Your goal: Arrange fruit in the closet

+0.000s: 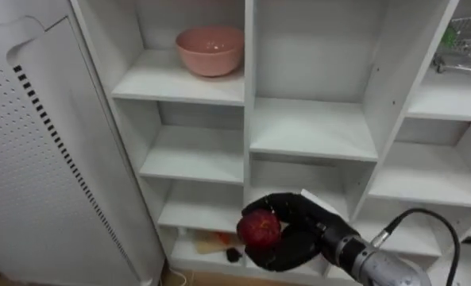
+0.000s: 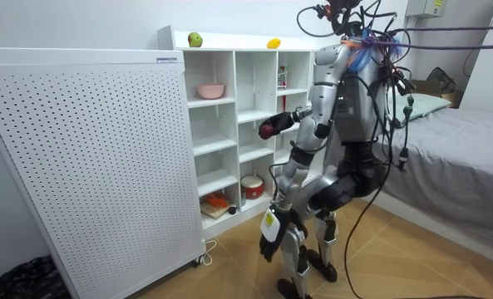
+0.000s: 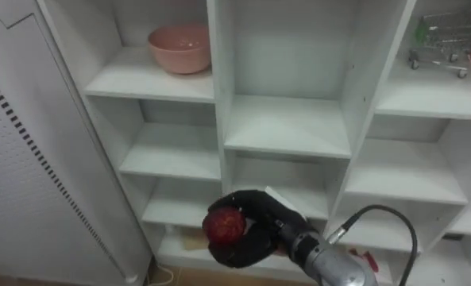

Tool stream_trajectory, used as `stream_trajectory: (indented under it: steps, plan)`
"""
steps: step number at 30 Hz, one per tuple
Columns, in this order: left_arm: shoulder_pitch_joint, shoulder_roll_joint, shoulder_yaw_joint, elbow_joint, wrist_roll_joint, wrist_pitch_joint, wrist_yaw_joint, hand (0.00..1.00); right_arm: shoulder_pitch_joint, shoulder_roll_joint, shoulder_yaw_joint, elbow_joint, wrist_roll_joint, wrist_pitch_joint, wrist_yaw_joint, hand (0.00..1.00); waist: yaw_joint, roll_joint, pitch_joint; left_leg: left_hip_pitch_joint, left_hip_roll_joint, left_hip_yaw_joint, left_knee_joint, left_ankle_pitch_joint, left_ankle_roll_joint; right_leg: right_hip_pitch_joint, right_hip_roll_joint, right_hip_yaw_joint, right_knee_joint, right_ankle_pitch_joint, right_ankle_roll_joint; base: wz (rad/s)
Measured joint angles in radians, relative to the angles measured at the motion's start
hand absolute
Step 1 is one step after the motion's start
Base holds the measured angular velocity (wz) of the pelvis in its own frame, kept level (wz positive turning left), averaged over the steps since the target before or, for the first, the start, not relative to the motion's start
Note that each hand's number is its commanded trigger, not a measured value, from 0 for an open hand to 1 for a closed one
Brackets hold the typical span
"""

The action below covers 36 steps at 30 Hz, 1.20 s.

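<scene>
- The right hand comes in from the lower right. Its dark fingers are curled round a red fruit in a full grasp, and the fruit's face shows between the fingers and the thumb.
- The fruit sits in that hand, out in front of the white closet and on none of its shelves. The fingers are level with the lower part of the middle column.
- Well above the fingers and to their left, a pink bowl stands upright on an upper shelf of the left column.
- High up and far to the right of the fingers, a small wire shopping cart stands on a shelf of the right column.
- Just below the fingers and to their left, on the bottom shelf, lies a wooden board with something orange and a small dark thing by it — what these are cannot be told.
- Far to the left of the fingers, a white perforated panel stands beside the closet.
- In the room view the robot stands facing the closet with its knees bent, the right arm stretched toward the middle column.
- On the closet's top, high above the fingers, lie a green fruit and a yellow fruit, well apart.
- Below the fingers, on a low shelf, stands a red and white drum.
- The left hand hangs low at the robot's side near the knee, and it is open.
- A bed stands behind the robot, at the room view's right.
</scene>
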Motion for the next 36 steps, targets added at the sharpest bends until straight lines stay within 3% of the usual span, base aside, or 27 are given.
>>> stream_trajectory:
  steps: [4,7,9,12,15,18,23,27,36]
  plan:
    - [0.009,-0.01,-0.004,-0.005,0.002,0.001,0.06,0.0,-0.001,-0.001,-0.001,0.012,-0.001,-0.024,-0.061,1.0,0.013,-0.014,-0.0003,-0.066,0.022,-0.001,0.074,-0.027,-0.006,-0.061,0.011,-0.002,0.059,-0.014,-0.027,-0.05]
    - [0.026,-0.005,-0.01,-0.101,0.003,-0.012,0.097,0.0,-0.011,-0.01,-0.033,0.016,0.0,-0.052,-0.12,1.0,0.014,-0.018,-0.0019,-0.161,0.015,-0.04,0.129,-0.036,-0.021,-0.132,0.0,-0.034,0.099,-0.025,-0.04,0.22]
    - [0.014,-0.028,-0.019,-0.11,0.001,-0.015,0.134,0.0,-0.013,0.002,-0.044,0.03,0.0,-0.052,-0.175,1.0,0.017,-0.022,-0.0033,-0.2,0.01,-0.05,0.157,-0.039,-0.02,-0.162,-0.013,-0.048,0.129,-0.034,-0.048,0.26]
    - [0.053,-0.02,-0.062,-0.114,-0.004,-0.035,0.176,0.0,-0.024,-0.003,-0.042,0.034,0.029,-0.052,-0.224,1.0,0.038,-0.042,-0.0058,-0.233,0.014,-0.051,0.169,-0.045,-0.024,-0.193,-0.008,-0.047,0.138,-0.039,-0.048,-0.05]
    - [0.111,-0.016,-0.061,-0.128,-0.003,-0.001,0.199,0.0,-0.085,-0.015,-0.042,0.077,0.068,-0.053,-0.284,1.0,0.042,-0.048,-0.005,-0.285,0.016,-0.056,0.207,-0.056,-0.02,-0.242,-0.011,-0.049,0.169,-0.045,-0.051,0.04]
    - [0.129,-0.004,-0.063,-0.102,-0.01,0.01,0.2,0.0,-0.142,-0.032,-0.042,0.136,0.114,-0.053,-0.328,1.0,0.047,-0.052,-0.0032,-0.346,0.013,-0.07,0.264,-0.067,-0.014,-0.291,-0.019,-0.062,0.214,-0.059,-0.055,0.07]
    - [0.114,0.01,-0.063,-0.079,-0.062,0.023,0.198,0.0,-0.234,-0.036,-0.042,0.25,0.197,-0.053,-0.398,1.0,0.043,-0.06,-0.002,-0.427,0.012,-0.071,0.36,-0.102,-0.002,-0.362,-0.039,-0.063,0.302,-0.088,-0.056,0.02]
    - [0.092,0.022,-0.1,-0.078,-0.092,0.024,0.19,0.0,-0.245,-0.037,-0.039,0.281,0.261,-0.053,-0.439,1.0,0.035,-0.063,-0.001,-0.461,0.011,-0.071,0.405,-0.12,0.005,-0.392,-0.056,-0.064,0.342,-0.103,-0.05,0.02]
    - [0.034,0.073,-0.101,-0.078,-0.13,0.039,0.158,0.0,-0.316,-0.064,-0.037,0.389,0.369,-0.053,-0.533,1.0,0.018,-0.092,0.0069,-0.576,-0.021,-0.071,0.482,-0.128,0.016,-0.508,-0.087,-0.048,0.434,-0.126,-0.037,0.08]
